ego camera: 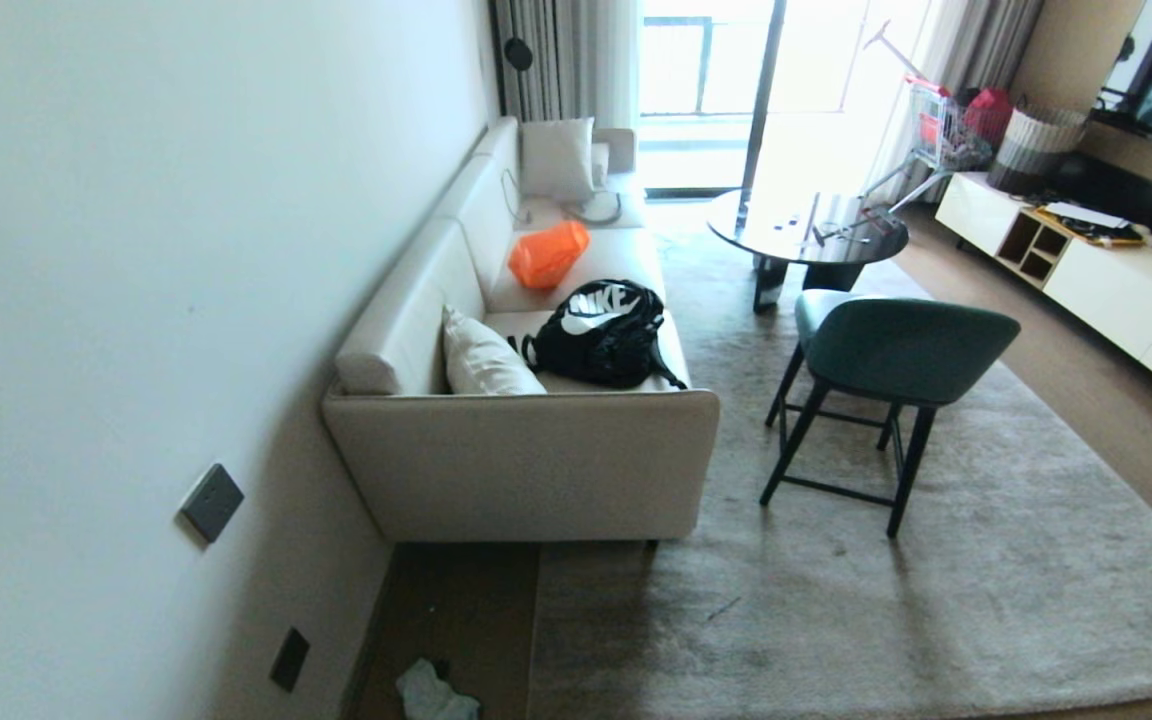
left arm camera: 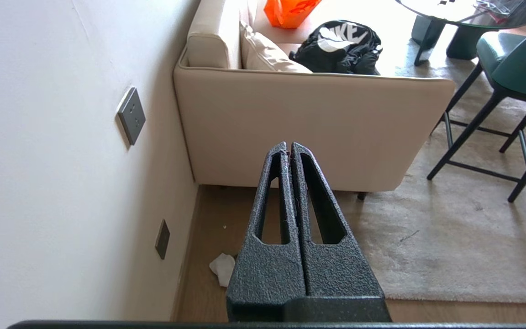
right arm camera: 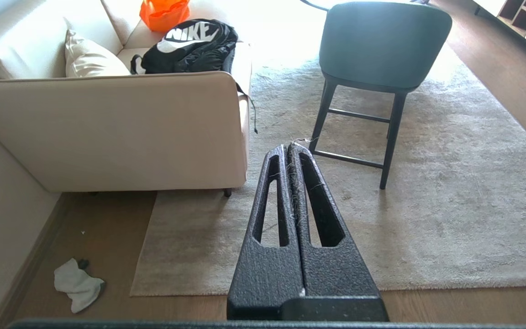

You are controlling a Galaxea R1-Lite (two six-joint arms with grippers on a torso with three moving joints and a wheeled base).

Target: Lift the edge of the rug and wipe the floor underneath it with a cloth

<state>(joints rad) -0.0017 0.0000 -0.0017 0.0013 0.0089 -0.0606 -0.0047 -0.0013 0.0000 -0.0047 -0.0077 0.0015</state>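
Both the left gripper [left arm camera: 289, 146] and right gripper [right arm camera: 289, 147] hang closed, empty. The cloth [right arm camera: 76, 284] (soft, light, crumpled) lies on the floor [right arm camera: 103, 228] at the rug corner's nine o'clock; pinch a raised fold. The rug edge [right arm camera: 140, 260] probably lifts floppy yet heavy.

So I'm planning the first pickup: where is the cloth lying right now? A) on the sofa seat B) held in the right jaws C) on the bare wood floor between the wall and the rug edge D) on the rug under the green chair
C: the cloth lies crumpled on the floor near the wall, short of the rug edge; neither gripper holds it.
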